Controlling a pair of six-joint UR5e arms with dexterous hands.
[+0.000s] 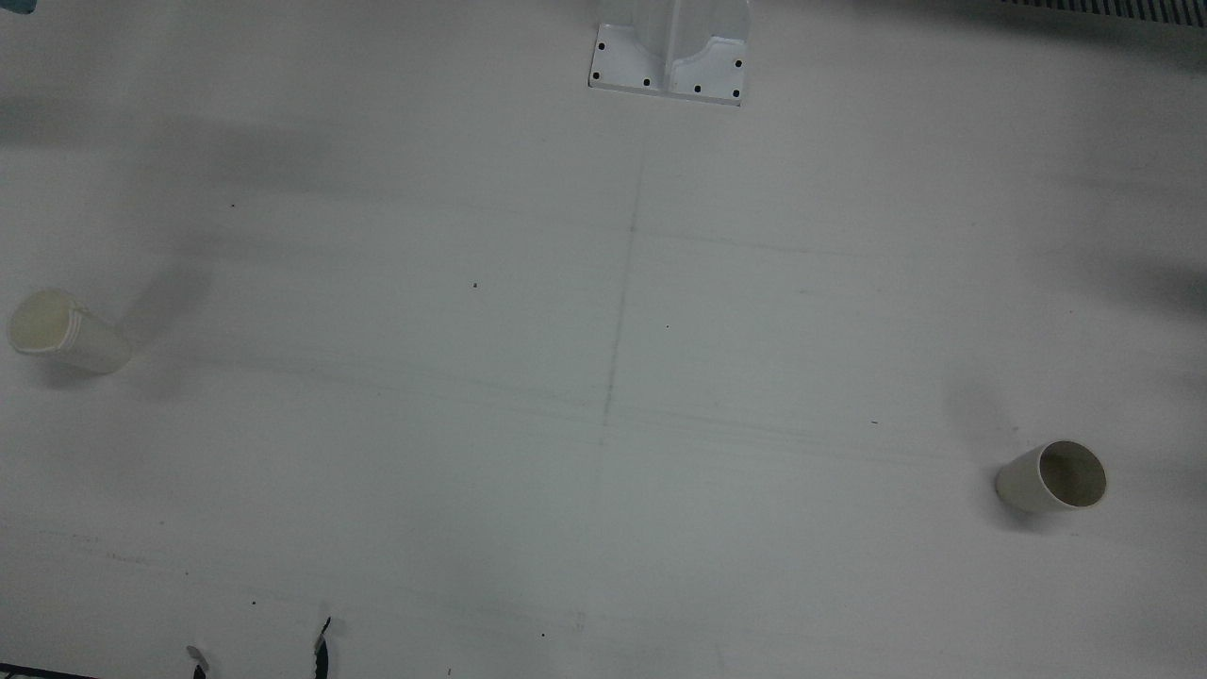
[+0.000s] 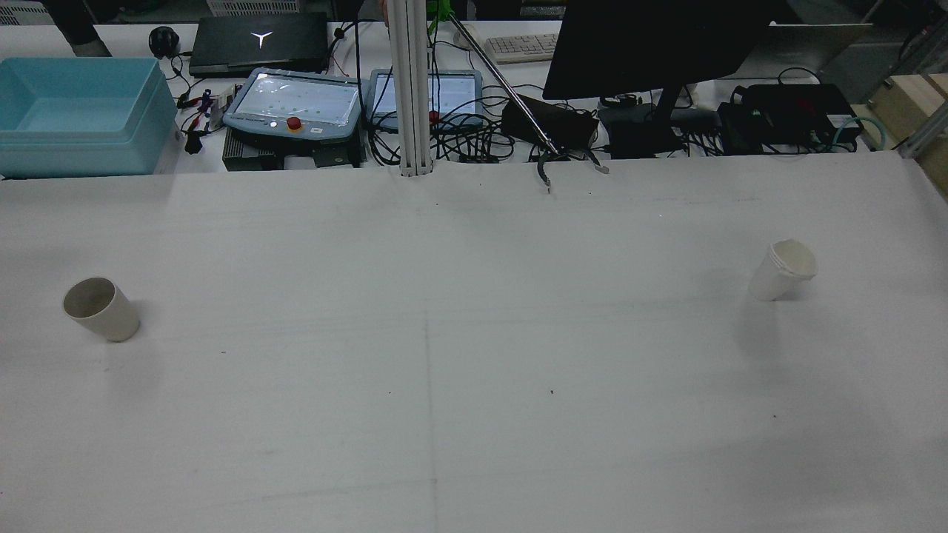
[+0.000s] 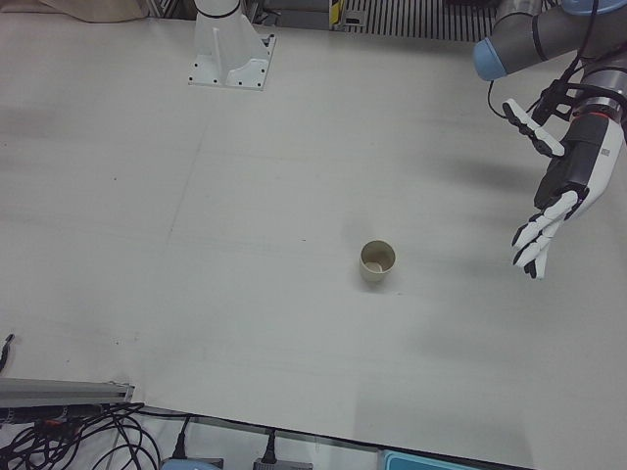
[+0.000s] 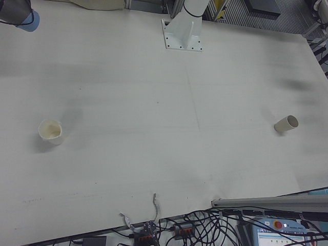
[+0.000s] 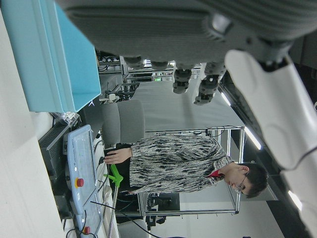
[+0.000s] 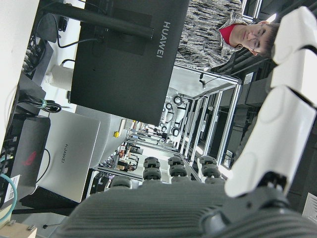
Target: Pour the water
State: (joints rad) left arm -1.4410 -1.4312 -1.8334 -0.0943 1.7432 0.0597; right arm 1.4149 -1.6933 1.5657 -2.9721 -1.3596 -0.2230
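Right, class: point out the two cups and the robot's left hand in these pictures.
Beige cup (image 2: 101, 309), rear view, on its outer wall.
Paper cup (image 2: 781, 272), rear view, on its side below the rim.
Left hand (image 3: 568, 186), left-front view, on the palm.

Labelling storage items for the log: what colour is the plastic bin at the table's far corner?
Light blue, a pale turquoise. The plastic bin shows best in the rear view.
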